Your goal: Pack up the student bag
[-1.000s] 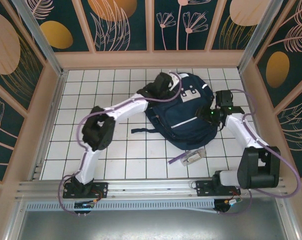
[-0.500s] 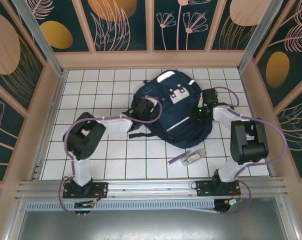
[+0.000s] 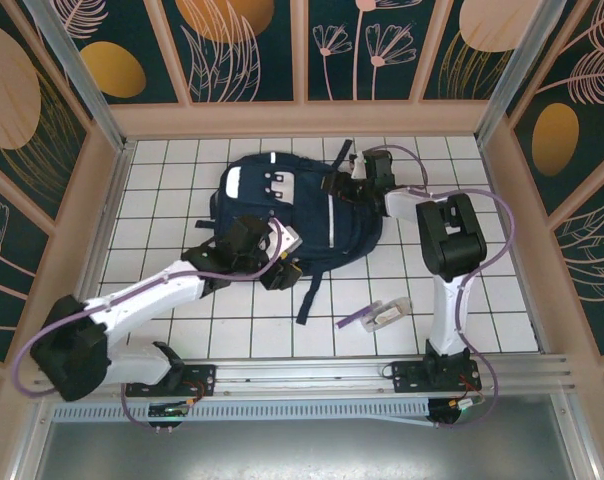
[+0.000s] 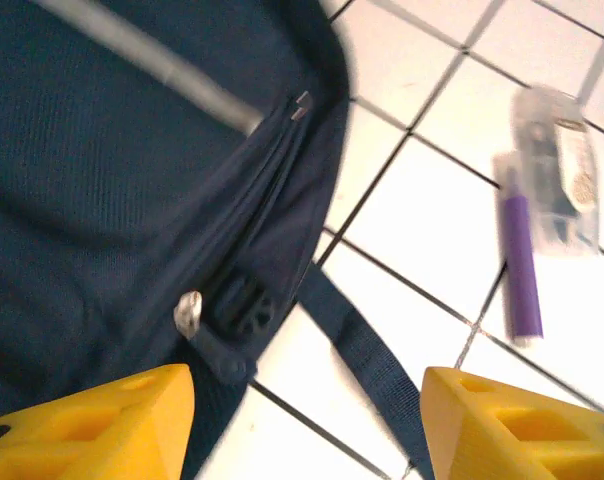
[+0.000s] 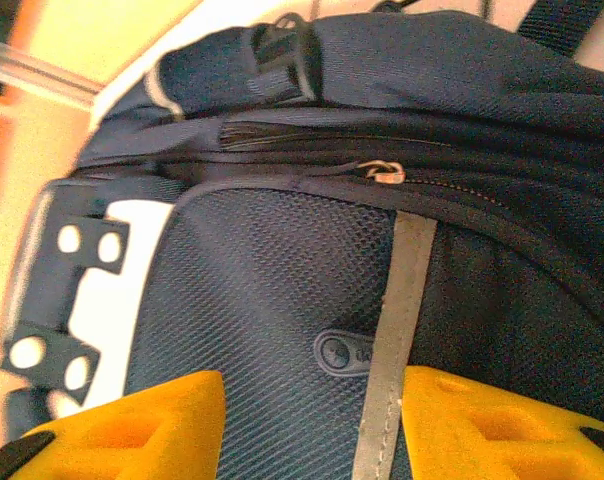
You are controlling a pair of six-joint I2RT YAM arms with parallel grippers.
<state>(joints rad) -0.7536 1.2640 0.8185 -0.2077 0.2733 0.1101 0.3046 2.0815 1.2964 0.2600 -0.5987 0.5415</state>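
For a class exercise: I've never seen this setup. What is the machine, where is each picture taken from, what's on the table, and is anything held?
Two robot arms are bolted at the near edge of a white tiled table. One picture looks down from above. The other two come from wrist cameras, with yellow fingers at the bottom. A navy backpack lies on the table, a purple pen and a clear packet beside it. The left gripper and right gripper are open at the backpack, holding nothing.

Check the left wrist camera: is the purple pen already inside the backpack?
No, the purple pen lies on the white tiled table beside a clear case, outside the backpack.
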